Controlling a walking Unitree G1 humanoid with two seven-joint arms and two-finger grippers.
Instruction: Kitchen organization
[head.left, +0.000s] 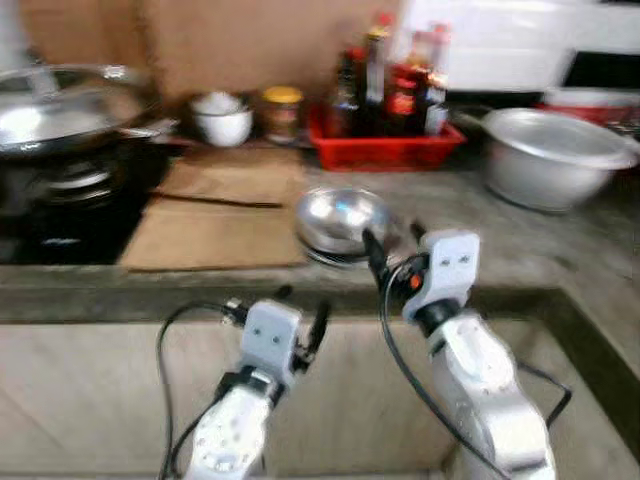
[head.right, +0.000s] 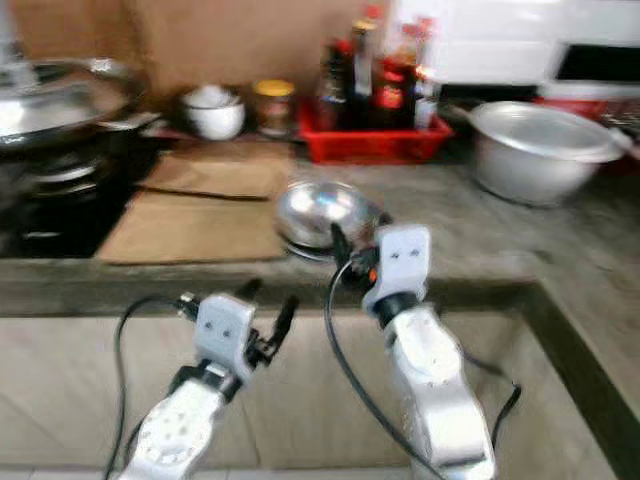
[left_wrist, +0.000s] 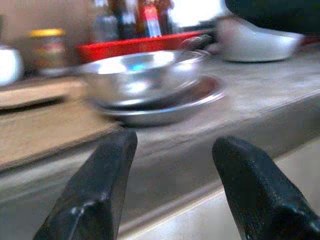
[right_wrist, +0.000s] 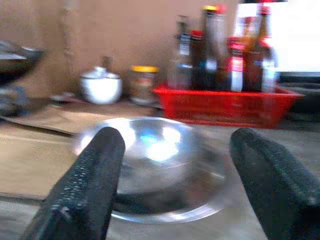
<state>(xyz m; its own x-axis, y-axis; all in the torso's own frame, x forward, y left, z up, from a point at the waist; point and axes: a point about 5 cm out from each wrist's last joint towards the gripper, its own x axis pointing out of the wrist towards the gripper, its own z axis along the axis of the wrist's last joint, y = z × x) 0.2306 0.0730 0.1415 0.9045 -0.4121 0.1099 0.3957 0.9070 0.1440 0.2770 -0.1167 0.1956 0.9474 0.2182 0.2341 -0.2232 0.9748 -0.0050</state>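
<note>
Polished steel catches the light on the small bowl (head.left: 342, 217), which sits inside a shallow steel plate (left_wrist: 170, 107) near the front edge of the grey stone tabletop (head.left: 520, 250). The bowl is round, mirror-bright and upright, its inside showing a bluish reflection; the plate's rim spreads out wider than the bowl only at the front and right. Just beside them on the robot's left lies a sheet of brown cardboard (head.left: 215, 235).

The right gripper (head.left: 392, 255) is raised to the tabletop's edge, just in front of the bowl, with its jaws spread wide and nothing between them; in its wrist view the bowl sits between the two black fingers (right_wrist: 87, 182). The left gripper (head.left: 300, 320) hangs lower, in front of the tabletop's face, jaws likewise parted and empty.

Further back stand a red tray (head.left: 385, 150) of sauce bottles (head.left: 375, 70), a yellow-lidded jar (head.left: 282, 112) and a white lidded cup (head.left: 222, 118). A large metal basin (head.left: 550, 155) rests well apart on the right, and a lidded wok (head.left: 70, 105) sits on the black stove (head.left: 70, 215) at the left.
</note>
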